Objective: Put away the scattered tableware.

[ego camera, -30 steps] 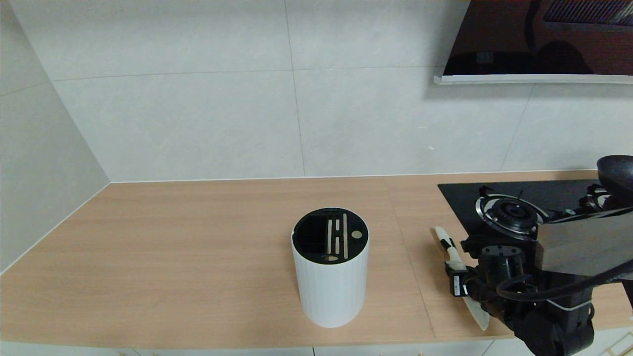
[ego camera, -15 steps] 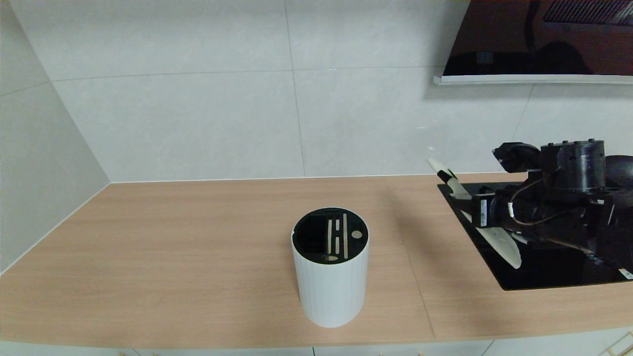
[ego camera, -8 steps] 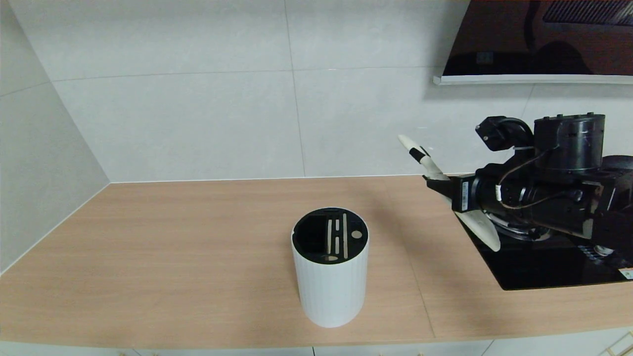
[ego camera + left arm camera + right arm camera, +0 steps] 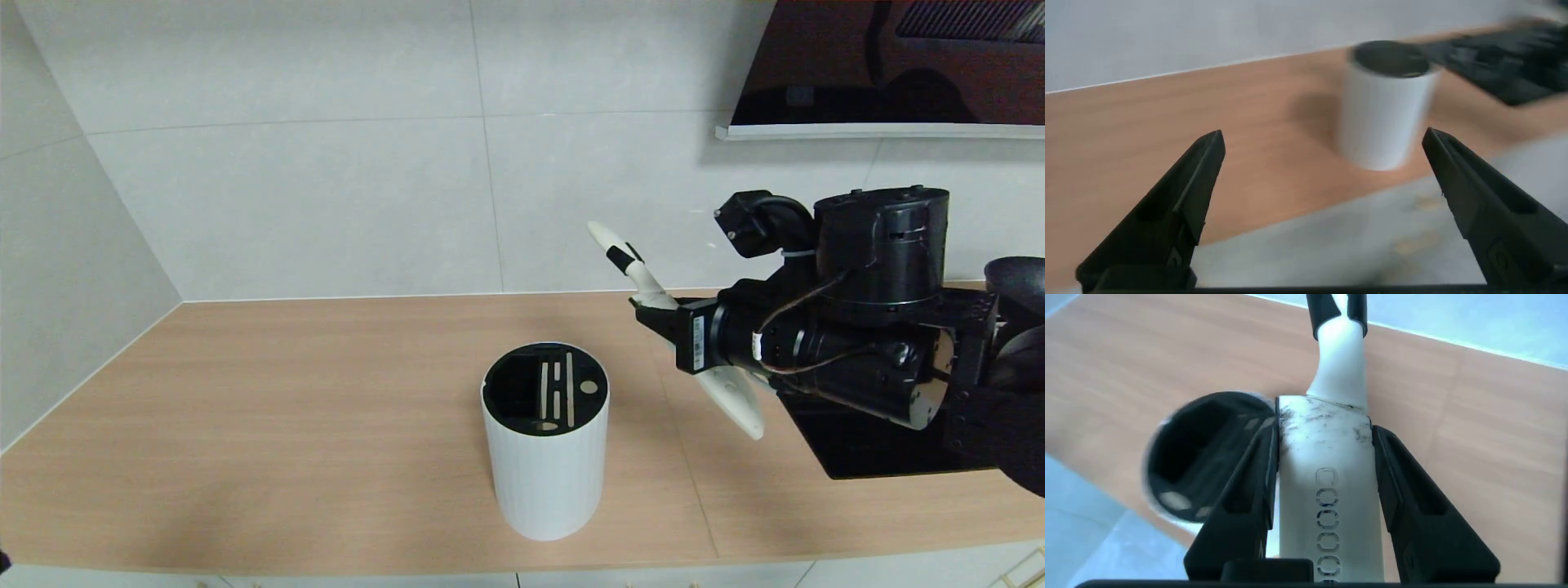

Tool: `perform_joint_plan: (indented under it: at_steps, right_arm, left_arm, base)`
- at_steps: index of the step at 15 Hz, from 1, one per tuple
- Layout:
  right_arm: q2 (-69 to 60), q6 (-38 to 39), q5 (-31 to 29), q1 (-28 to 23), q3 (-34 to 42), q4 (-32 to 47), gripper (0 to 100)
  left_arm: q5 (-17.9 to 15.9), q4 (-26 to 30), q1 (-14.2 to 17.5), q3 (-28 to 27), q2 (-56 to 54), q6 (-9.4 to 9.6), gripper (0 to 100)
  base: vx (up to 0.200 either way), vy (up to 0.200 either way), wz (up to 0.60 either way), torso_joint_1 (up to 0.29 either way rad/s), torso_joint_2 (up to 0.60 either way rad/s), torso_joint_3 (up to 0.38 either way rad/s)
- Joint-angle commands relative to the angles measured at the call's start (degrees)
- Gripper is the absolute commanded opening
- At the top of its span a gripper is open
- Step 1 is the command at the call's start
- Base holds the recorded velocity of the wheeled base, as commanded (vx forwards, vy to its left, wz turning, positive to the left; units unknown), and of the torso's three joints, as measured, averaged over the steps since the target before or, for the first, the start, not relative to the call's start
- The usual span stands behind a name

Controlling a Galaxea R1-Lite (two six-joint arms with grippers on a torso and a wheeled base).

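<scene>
Right gripper (image 4: 665,322) clamped on knife (image 4: 739,404), held mid-air right of centre
Carried left toward holder (image 4: 545,457) since last frame; left gripper (image 4: 1323,135) spread apart

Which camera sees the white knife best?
The head view: the whole knife, handle to blade tip, shows in the right gripper. The right wrist view sees its blade close up between the jaws. The left wrist view faces the white holder.

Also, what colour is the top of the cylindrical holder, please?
Black, with slots; the holder shows best in the head view.
</scene>
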Motion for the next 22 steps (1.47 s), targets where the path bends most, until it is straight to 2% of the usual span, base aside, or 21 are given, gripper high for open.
perform_joint_plan:
  at_steps: [1,2,3,4,5,6,7,9,10,11,12,13,15,16,18,19,22]
  right_arm:
    - [-0.22,1.40,-2.67,4.53,-0.21,-0.30,0]
    - [-0.66,1.75,-4.16,6.11,0.14,-0.30,0]
    - [-0.66,1.84,-4.69,7.96,0.23,-0.30,0]
    - [-0.40,2.27,-4.69,9.45,0.05,-0.30,0]
    - [0.31,3.33,-4.78,10.86,-0.21,-0.30,0]
    - [0.66,3.59,-4.87,11.56,-0.39,-0.30,0]
    - [0.83,3.86,-5.31,13.67,-0.83,-0.56,0]
    - [1.80,3.86,-8.65,15.08,-1.18,-0.91,0]
    - [2.24,3.86,-9.00,15.16,-1.18,-2.06,0]
    - [2.86,3.86,-9.17,15.43,-1.00,-3.64,0]
    - [3.38,3.77,-9.26,15.51,-0.91,-5.13,0]
    - [4.17,3.77,-9.35,15.60,-0.74,-7.07,0]
    - [4.26,3.68,-10.05,16.48,-0.47,-8.47,0]
    - [4.17,3.68,-10.32,17.27,-0.21,-8.47,0]
    - [4.17,3.68,-10.49,18.06,0.14,-8.47,0]
    - [4.26,3.68,-10.49,18.15,0.23,-8.56,0]
    - [4.26,3.68,-10.49,18.77,0.49,-8.47,0]
  left_arm:
    - [-7.06,-0.23,-5.34,-15.07,24.51,-0.40,100]
    - [-7.06,-0.93,-9.82,-17.89,28.99,-2.16,100]
    - [-7.06,-2.77,-14.22,-18.77,32.33,-4.80,100]
    - [-7.06,-6.91,-17.73,-17.89,35.23,-7.35,100]
    - [-7.24,-12.35,-19.40,-16.39,39.54,-9.72,100]
    - [-7.24,-15.25,-19.93,-15.60,41.56,-10.33,100]
    - [-7.15,-24.13,-20.37,-13.76,46.74,-12.53,100]
    - [-6.97,-38.90,-22.66,-10.77,53.95,-21.58,100]
    - [-6.80,-45.58,-24.06,-9.63,56.50,-27.74,100]
    - [-6.18,-50.59,-24.85,-9.36,58.43,-33.62,100]
    - [-5.65,-53.22,-25.38,-9.45,59.93,-37.40,100]
    - [-5.04,-54.63,-25.91,-9.54,61.77,-39.43,100]
    - [-2.75,-54.89,-27.14,-9.98,63.62,-40.04,100]
    - [-1.17,-54.98,-28.54,-10.77,64.41,-41.97,100]
    - [-0.56,-55.07,-29.07,-12.53,64.67,-46.98,100]
    - [-0.56,-55.07,-29.07,-12.88,64.59,-48.13,100]
    - [1.03,-58.06,-28.98,-12.97,66.78,-48.21,100]
  base:
    - [0.000,0.000,0.00,0.000,0.00,0.000]
    - [0.000,0.000,0.00,0.000,0.00,0.000]
    - [0.000,0.000,0.00,0.000,0.00,0.000]
    - [0.000,0.000,0.00,0.000,0.00,0.000]
    - [0.000,0.000,0.00,0.000,0.00,0.000]
    - [0.000,0.000,0.00,0.000,0.00,0.000]
    - [0.000,0.000,0.00,0.000,0.00,0.000]
    - [0.000,0.000,0.00,0.000,0.00,0.000]
    - [0.000,0.000,0.00,0.000,0.00,0.000]
    - [0.000,0.000,0.00,0.000,0.00,0.000]
    - [0.000,0.000,0.00,0.000,0.00,0.000]
    - [0.000,0.000,0.00,0.000,0.00,0.000]
    - [0.000,0.000,0.00,0.000,0.00,0.000]
    - [0.000,0.000,0.00,0.000,0.00,0.000]
    - [0.000,0.000,0.00,0.000,0.00,0.000]
    - [0.000,0.000,0.00,0.000,0.00,0.000]
    - [0.000,0.000,0.00,0.000,0.00,0.000]
